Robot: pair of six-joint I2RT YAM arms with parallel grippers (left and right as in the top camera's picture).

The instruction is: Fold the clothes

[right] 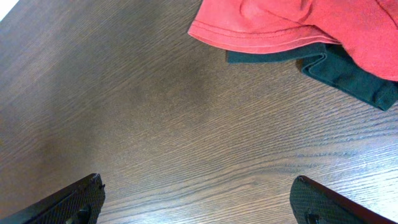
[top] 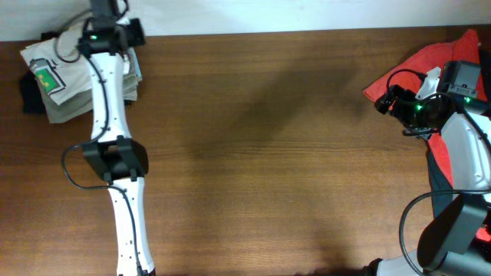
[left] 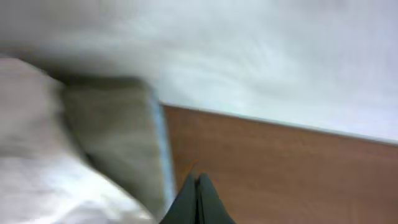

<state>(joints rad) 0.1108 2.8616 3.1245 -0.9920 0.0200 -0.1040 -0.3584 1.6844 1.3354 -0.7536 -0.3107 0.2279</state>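
The clothes lie in two groups. At the back left, a folded white shirt [top: 73, 84] with a green patch [top: 46, 77] lies on a stack, and a dark garment [top: 31, 98] shows at the stack's left edge. My left gripper [left: 198, 198] is shut on nothing, just right of the stack's white fabric [left: 37, 162] and khaki layer [left: 112, 134], near the table's back edge. At the far right, a red garment [right: 292, 22] lies over a dark one [right: 351, 78]. My right gripper [right: 199, 200] hangs open over bare wood, short of the red hem.
The wooden table [top: 261, 153] spans the view, with a white wall [left: 280, 56] behind its back edge. My left arm [top: 115, 153] runs from the front edge up to the stack. My right arm [top: 460, 146] lies over the red garment [top: 422, 65].
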